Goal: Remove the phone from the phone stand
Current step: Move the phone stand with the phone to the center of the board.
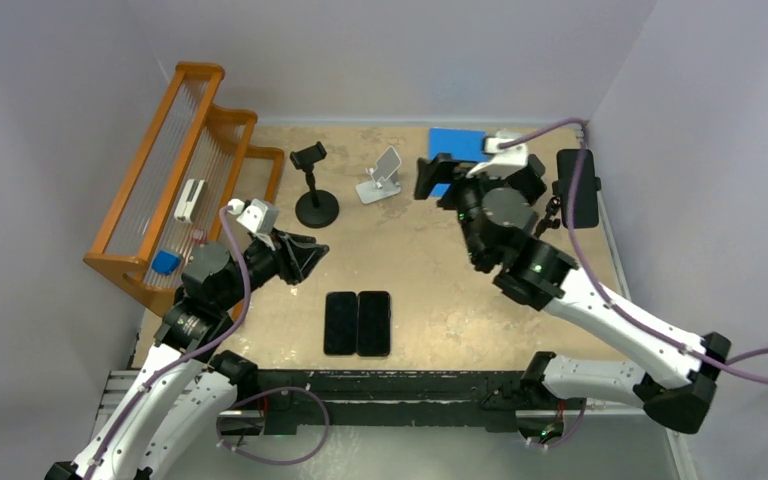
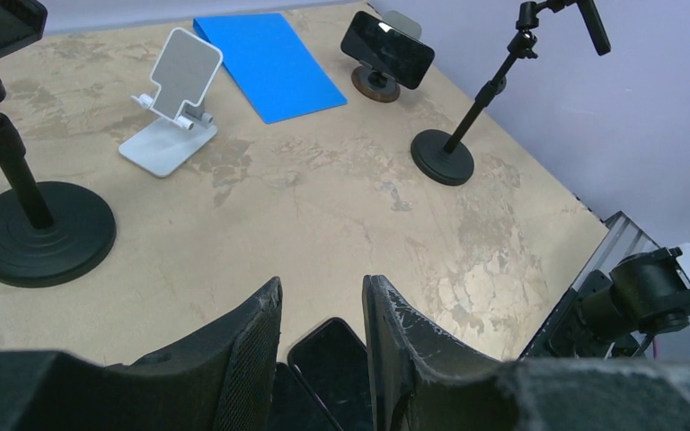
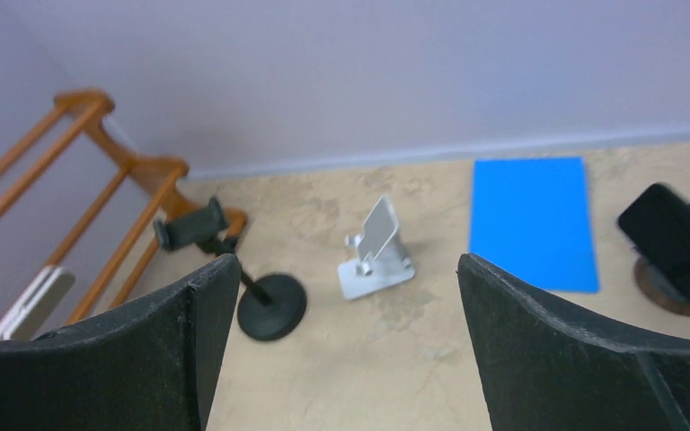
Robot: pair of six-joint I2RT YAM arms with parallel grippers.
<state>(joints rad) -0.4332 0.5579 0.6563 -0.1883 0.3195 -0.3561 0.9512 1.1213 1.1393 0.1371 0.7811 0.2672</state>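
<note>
Eyes on the phone (image 2: pixel 386 49): a black slab with a glossy dark screen, sitting sideways and tilted back on a small phone stand (image 2: pixel 375 83) with a round brown base, at the far side of the surface (image 2: pixel 323 189), just beside the blue mat (image 2: pixel 269 63). From the right wrist it sits at the frame's right edge (image 3: pixel 678 247), blurred and partly cut off, so its edges are hard to read. The right pincer (image 3: pixel 346 296) is spread wide with nothing between its fingers, near the phone but apart from it. From above, the right arm's wrist covers the stand, and only part of the phone (image 1: pixel 432 178) peeks out. The left pincer (image 2: pixel 323 292) shows a narrow gap and holds nothing; below it lie two flat phones (image 1: pixel 357 322), mostly hidden behind its fingers in the wrist view. A white folding stand (image 2: pixel 175 99) stands bare near the mat.
</note>
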